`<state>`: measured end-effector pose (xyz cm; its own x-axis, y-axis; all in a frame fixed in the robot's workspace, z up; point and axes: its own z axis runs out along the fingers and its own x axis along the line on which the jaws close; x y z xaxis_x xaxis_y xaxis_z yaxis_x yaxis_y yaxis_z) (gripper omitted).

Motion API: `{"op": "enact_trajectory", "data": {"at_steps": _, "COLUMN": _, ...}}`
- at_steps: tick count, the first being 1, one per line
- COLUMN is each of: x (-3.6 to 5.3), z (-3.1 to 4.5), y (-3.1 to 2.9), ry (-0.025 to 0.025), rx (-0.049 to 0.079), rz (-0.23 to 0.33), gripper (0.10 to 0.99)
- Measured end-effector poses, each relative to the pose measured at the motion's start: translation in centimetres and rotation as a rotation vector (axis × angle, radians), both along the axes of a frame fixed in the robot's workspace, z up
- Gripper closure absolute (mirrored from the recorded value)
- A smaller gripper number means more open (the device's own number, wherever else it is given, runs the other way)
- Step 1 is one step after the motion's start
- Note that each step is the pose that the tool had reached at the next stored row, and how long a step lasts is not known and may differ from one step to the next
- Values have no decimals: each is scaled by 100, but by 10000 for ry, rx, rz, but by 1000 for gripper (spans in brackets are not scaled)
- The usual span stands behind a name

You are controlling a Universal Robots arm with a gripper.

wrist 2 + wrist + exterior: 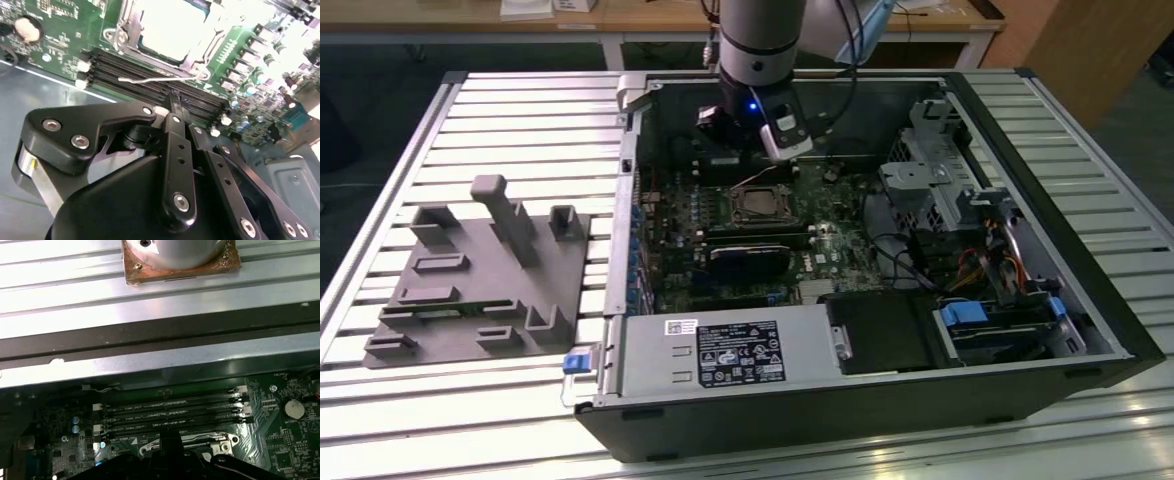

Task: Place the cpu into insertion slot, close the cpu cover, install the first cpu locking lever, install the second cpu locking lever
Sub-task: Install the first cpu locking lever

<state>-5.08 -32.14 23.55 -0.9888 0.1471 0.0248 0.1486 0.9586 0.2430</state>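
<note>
Robot gripper (171, 103) seen close up in the second wrist view, its black fingers (173, 130) drawn together with nothing between them, the tip poised just above the long black memory slots (110, 65) of a green motherboard. Just beyond the tip, a thin silvery locking lever (150, 78) lies loose across those slots and looks unlatched. Past it is the insertion slot (738, 207), with the cpu (170, 25) already lying in it, pale and bright, and the cpu cover (129, 47) apparently folded down around it as a metal frame. The likely trouble is the lever: it looks thin and springy, so a closed tip pressing on it could slide off and let it snap back, or skid onto the memory slots or the small capacitors (250, 75) beside the socket. If the cover is not lying fully flat, forcing a lever could load the cpu unevenly. Farther off, a round coin battery (27, 27) sits on the board. In the exterior view a larger black card (750, 262) lies just beside the socket, and cables and drive cages crowd the exterior view's right. The walls of the open computer case (854, 420) hem the arm in. Outside it, on the slatted metal counter (520, 110), a grey fixture (480, 275) stands at the exterior view's left, and the first wrist view shows a copper-based block (180, 274) well apart from the board
</note>
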Motion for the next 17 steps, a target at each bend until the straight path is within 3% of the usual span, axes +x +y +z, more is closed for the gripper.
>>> {"op": "enact_trajectory", "data": {"at_steps": 6, "x": 2, "z": -1, "y": 1, "ry": -2, "rx": -16, "rz": 0, "gripper": 980}}
{"op": "enact_trajectory", "data": {"at_steps": 17, "x": 2, "z": -23, "y": 1, "ry": -38, "rx": -415, "rz": -1, "gripper": 980}}
